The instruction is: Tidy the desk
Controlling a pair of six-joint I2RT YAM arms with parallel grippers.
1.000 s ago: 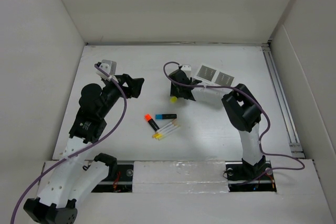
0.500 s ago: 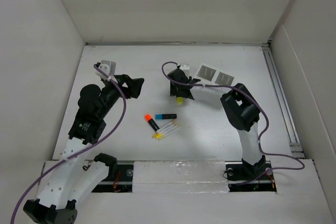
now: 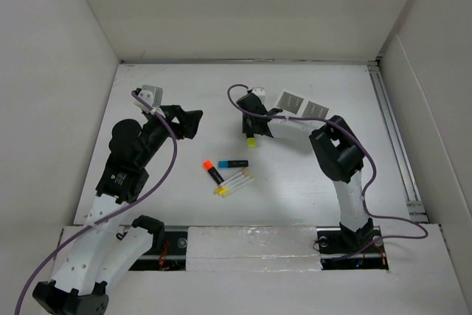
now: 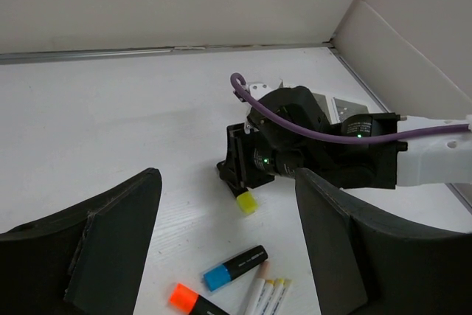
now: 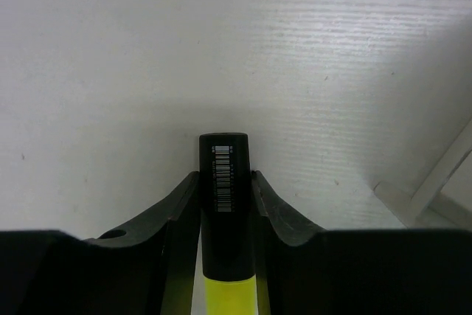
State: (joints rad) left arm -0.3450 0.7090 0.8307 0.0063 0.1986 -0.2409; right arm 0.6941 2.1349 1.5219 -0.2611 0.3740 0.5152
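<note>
right pincer point(image 5: 225, 179) clamped on highlighter point(image 5: 224, 158); long axis near-far, yellow cap nearward; left pincer point(image 4: 227, 182) wide, empty

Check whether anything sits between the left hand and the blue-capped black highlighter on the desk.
Nothing visible does: only bare white desk lies between the open left hand and the blue-capped black highlighter.
</note>
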